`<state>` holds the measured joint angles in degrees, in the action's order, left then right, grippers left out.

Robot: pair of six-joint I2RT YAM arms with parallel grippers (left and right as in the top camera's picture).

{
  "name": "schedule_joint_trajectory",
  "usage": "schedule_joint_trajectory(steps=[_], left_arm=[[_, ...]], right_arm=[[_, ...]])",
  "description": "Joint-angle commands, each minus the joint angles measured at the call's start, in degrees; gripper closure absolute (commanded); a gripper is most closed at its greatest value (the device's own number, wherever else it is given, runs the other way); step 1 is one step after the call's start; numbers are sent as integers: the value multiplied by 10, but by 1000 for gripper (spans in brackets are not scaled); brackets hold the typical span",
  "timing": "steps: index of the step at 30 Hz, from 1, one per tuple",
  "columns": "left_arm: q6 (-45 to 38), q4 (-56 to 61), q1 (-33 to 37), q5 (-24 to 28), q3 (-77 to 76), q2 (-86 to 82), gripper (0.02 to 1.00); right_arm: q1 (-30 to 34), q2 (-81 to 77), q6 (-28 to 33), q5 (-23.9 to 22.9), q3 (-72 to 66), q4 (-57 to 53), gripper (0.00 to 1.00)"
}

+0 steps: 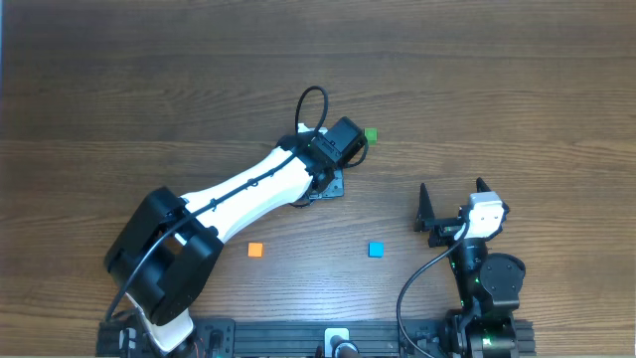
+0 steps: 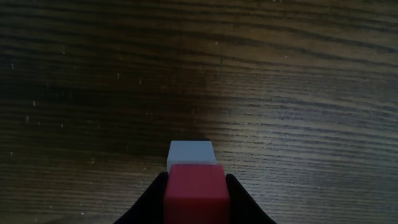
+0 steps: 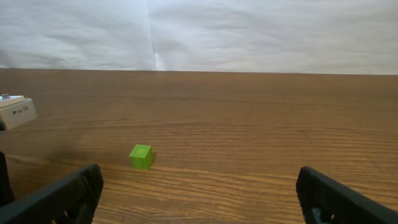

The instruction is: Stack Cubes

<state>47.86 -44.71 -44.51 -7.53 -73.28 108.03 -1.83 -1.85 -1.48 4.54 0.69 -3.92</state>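
Red cube (image 2: 196, 194) sits pinched between the two fingers of the left gripper (image 2: 196, 179), seen from the left wrist camera over a wood-grain table (image 2: 298, 93); a white cube (image 2: 191, 153) lies just beyond the fingertips, its near edge hidden behind the red cube, and whether the two touch cannot be told; from above, the left arm (image 1: 248, 189) stretches from its base to mid-table, and a green cube (image 1: 371, 134) lies just beside its gripper, close but apart, on the side toward the right arm; an orange cube (image 1: 255, 250) and a blue cube (image 1: 376, 249) lie well behind that gripper, back toward the arms' bases, apart from each other, the blue one the nearer to the right gripper (image 1: 452, 197); the right gripper hangs near its own base with its fingers spread wide and nothing between them; from its wrist camera the green cube lies ahead of the spread fingers, well apart from them, off toward the left arm's side.
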Motion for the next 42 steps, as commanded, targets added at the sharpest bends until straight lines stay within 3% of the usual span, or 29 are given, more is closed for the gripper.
schedule_joint_trajectory(steps=[1, 26, 42], left_arm=[[8, 1, 3, 0, 5, 7, 897], [8, 0, 4, -7, 5, 12, 842], [8, -6, 3, -10, 5, 13, 704]], right_arm=[[-1, 0, 1, 2, -4, -1, 9], [-1, 0, 1, 2, -4, -1, 7], [-1, 0, 1, 2, -4, -1, 9]])
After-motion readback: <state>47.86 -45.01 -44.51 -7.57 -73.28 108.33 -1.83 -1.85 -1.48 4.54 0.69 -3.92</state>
